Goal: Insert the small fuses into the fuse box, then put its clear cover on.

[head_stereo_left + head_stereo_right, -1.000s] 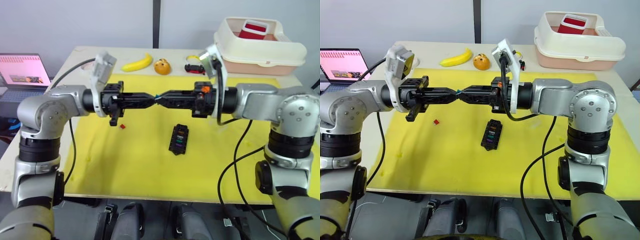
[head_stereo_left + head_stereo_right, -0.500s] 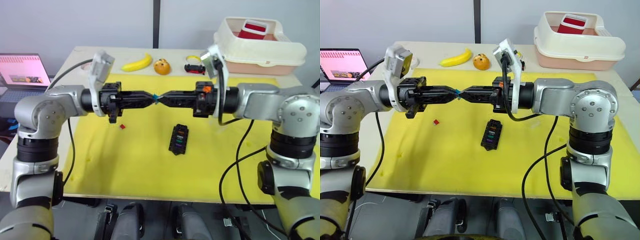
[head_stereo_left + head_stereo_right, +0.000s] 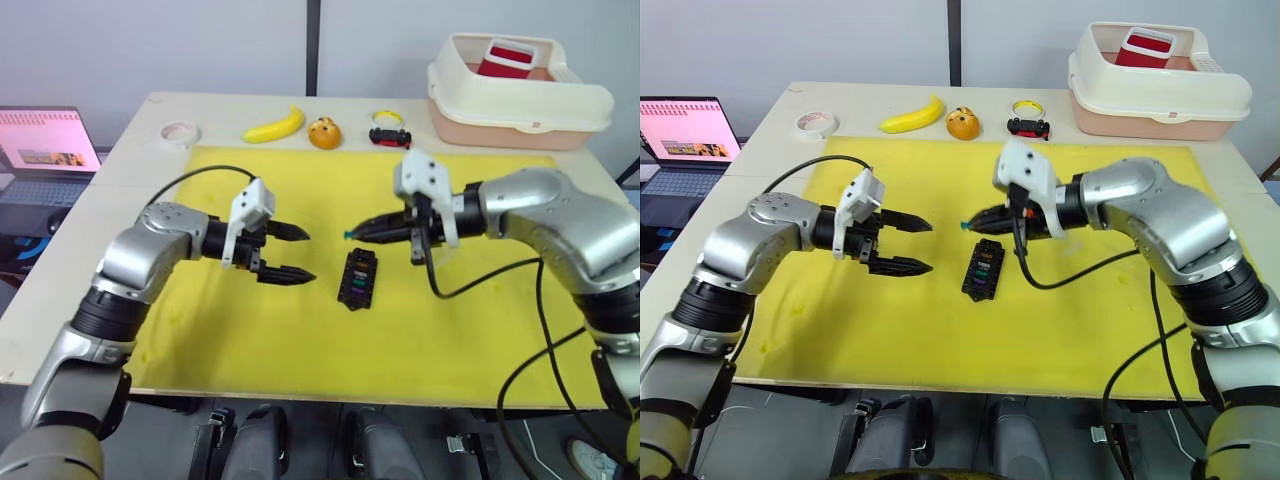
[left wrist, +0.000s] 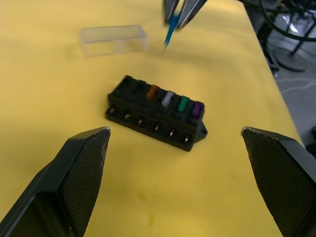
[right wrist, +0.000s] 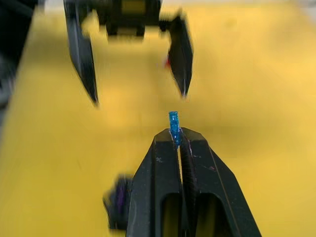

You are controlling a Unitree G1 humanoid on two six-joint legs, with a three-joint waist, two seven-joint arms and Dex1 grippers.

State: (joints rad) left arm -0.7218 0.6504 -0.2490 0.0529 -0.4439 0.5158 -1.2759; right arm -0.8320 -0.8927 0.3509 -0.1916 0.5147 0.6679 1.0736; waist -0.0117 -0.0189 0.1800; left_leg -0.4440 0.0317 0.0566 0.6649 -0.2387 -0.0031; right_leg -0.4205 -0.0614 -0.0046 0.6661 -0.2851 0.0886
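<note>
The black fuse box lies in the middle of the yellow mat. In the left wrist view it holds amber, grey, green and purple fuses in one row, with free slots beside the amber one. My right gripper is shut on a teal fuse, hovering well above the box. To the left of the box my left gripper stands open and holds nothing. The clear cover lies on the mat beyond the box. A red speck shows by the left fingers.
Along the table's far edge lie a tape roll, a banana, an orange toy and a small toy car. A cream bin stands at the back right. A laptop sits off to the left.
The two grippers met tip to tip over the mat around the teal fuse. The left one has opened and moved down; the right keeps the fuse and has dropped toward the box.
</note>
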